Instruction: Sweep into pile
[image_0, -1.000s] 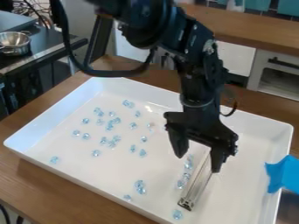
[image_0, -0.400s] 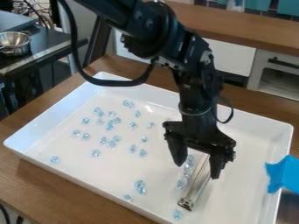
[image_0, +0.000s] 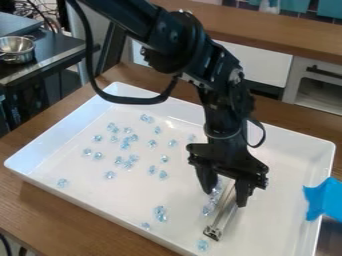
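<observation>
My gripper (image_0: 225, 199) hangs low over the right half of the white tray (image_0: 37, 181). Its two fingers stand apart, one on either side of a long metal bar (image_0: 225, 214) lying on the tray floor; whether they touch it I cannot tell. Clear blue gems (image_0: 209, 206) lie in a row along the bar's left side, partly behind the left finger. More gems (image_0: 125, 143) are scattered over the tray's left and middle. A few gems (image_0: 160, 213) lie near the front, and a single gem (image_0: 202, 245) is by the bar's lower end.
High walls surround the tray, which rests on a wooden table (image_0: 93, 218). Blue tape (image_0: 323, 199) covers part of the right rim. A metal pot (image_0: 17, 49) stands on a dark counter at the upper left. Behind the table are white cabinets and another wooden counter (image_0: 287, 31).
The gripper has moved down and slightly left, and its fingers have drawn somewhat closer together around the bar. The bar and gems look unmoved.
</observation>
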